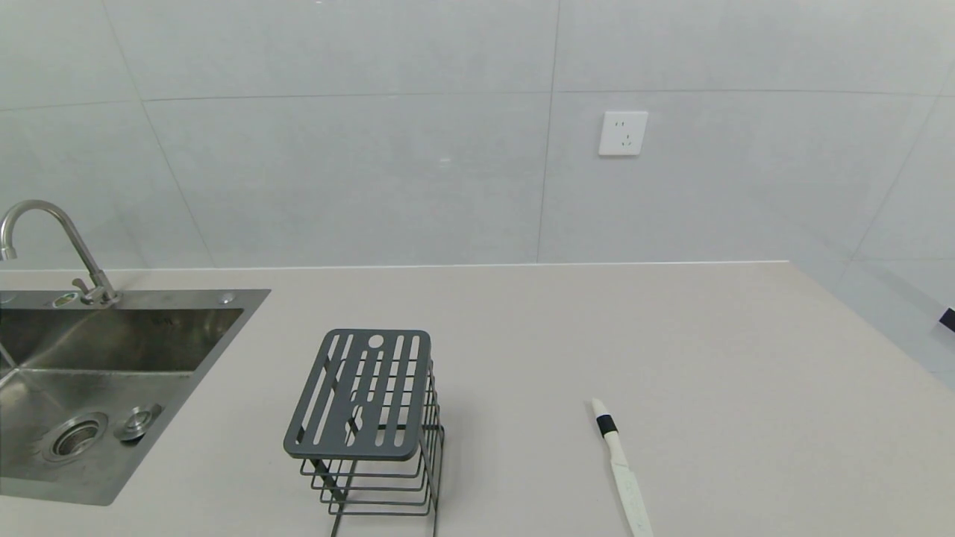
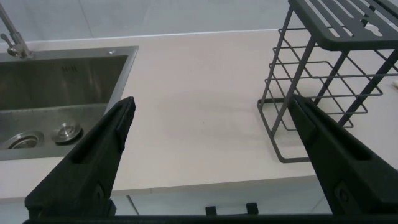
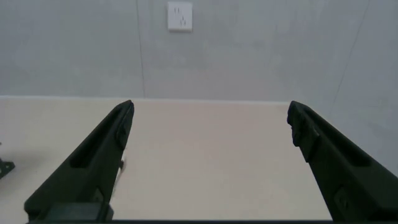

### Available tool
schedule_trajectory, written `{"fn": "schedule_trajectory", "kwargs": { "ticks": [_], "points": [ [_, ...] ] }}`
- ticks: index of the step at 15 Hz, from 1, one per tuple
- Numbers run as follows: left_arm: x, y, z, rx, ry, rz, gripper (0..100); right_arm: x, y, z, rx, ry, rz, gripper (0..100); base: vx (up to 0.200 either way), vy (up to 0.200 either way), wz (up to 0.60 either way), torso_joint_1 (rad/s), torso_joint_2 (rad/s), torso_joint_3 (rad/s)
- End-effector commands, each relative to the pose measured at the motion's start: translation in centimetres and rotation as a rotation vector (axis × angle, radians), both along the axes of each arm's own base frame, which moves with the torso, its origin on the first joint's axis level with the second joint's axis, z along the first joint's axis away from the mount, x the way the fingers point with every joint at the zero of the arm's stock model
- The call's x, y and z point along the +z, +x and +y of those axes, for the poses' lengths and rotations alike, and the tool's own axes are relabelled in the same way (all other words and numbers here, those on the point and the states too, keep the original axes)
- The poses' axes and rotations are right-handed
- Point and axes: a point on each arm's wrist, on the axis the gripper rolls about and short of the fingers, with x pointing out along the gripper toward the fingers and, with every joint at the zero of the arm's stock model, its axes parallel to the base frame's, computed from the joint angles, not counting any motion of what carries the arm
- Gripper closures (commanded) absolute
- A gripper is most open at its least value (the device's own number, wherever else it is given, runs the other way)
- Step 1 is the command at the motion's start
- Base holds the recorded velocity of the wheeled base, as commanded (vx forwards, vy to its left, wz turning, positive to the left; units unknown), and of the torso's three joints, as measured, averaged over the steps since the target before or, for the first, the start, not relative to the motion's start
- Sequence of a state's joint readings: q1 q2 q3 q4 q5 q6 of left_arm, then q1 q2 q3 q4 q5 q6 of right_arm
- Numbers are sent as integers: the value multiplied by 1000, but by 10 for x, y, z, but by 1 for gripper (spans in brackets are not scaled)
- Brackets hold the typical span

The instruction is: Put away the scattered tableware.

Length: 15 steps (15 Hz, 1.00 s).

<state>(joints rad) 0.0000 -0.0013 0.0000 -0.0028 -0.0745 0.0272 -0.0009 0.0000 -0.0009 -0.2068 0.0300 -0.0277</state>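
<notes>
Rack (image 1: pixel 358 418): dark grey wire basket under a flat slotted plate with one round hole, standing at 6 o'clock on the worktop (image 1: pixel 597 335)
Knife (image 1: pixel 619 462): slim, white, black band near the handle end; lies flat on the worktop at 4 o'clock from the rack, well apart, handle toward 11 o'clock, blade toward 5
Sink (image 1: pixel 134 339): brushed steel, rectangular, set into the worktop at 9 o'clock from the rack; holds a round drain (image 1: pixel 74 438) with a metal plug (image 1: pixel 136 421) just beside it
Tap (image 1: pixel 80 250): curved steel, on the sink's back rim
Worktop: pale beige, smooth, matt
Left claw (image 2: pixel 211 102): black fingers spread wide, between sink and rack
Right claw (image 3: pixel 209 106): black fingers spread wide, over bare worktop, facing the tiled wall's white socket (image 1: pixel 623 133)
</notes>
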Motion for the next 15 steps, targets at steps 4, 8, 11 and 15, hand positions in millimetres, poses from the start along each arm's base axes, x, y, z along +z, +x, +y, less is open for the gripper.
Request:
{"fn": "schedule_trajectory", "kwargs": {
  "ticks": [4,8,11,15],
  "points": [
    [0,0,0,-1,0,1,0,44,-2,3,168,-44,24,0,0,0,0,0,0,0],
    [0,0,0,-1,3,1,0,61,19,8,418,-99,287,0,0,0,0,0,0,0],
    [0,0,0,-1,2,1,0,76,56,10,465,-71,454,0,0,0,0,0,0,0],
    [0,0,0,-1,2,1,0,78,89,13,483,-54,598,0,0,0,0,0,0,0]
  ]
}}
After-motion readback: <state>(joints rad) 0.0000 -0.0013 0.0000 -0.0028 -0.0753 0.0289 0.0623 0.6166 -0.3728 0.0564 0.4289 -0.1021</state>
